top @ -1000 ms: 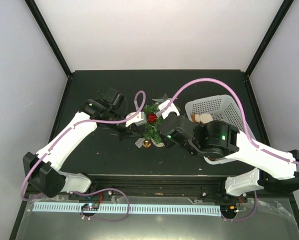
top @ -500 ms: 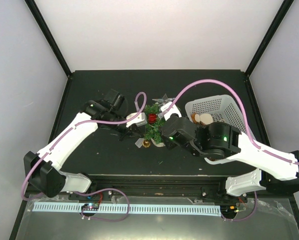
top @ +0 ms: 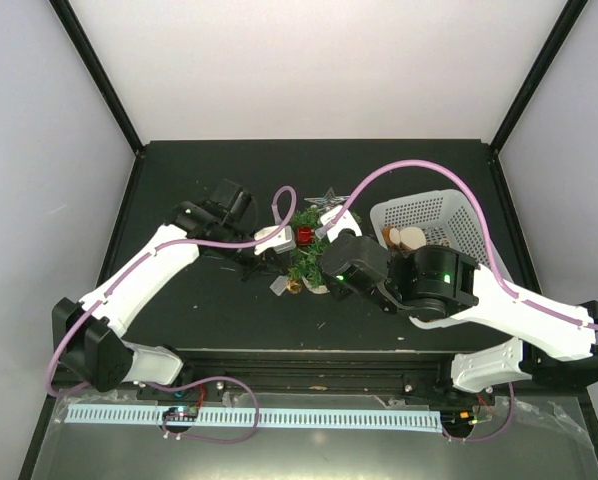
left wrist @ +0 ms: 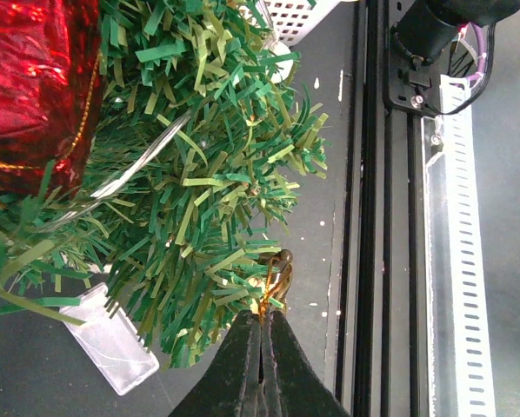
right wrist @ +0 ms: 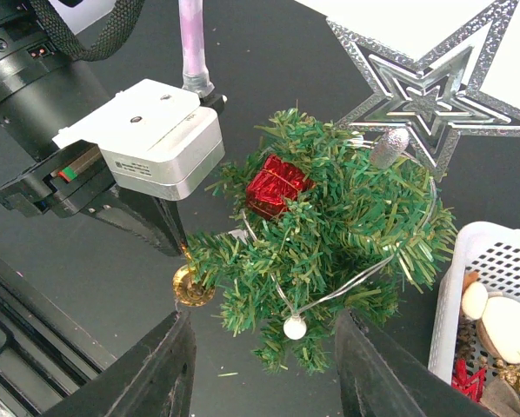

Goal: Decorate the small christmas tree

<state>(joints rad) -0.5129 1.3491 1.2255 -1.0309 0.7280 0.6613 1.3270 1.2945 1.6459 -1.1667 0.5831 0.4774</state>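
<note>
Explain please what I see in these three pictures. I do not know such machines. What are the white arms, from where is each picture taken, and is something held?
These are two robot arms, bolted at the near edge of a black table. One picture comes from a fixed camera above; the other two come from small cameras on each arm's wrist.

In the middle stands the small christmas tree, which already carries a red gift ornament and a thin string with beads. A silver star lies beside it, and a white basket to the right holds more decorations.

The left gripper is shut on the thin loop of a gold bauble, bringing it to a lower branch. The right gripper hovers over the tree with its fingers apart; the pictures show nothing between them.
</note>
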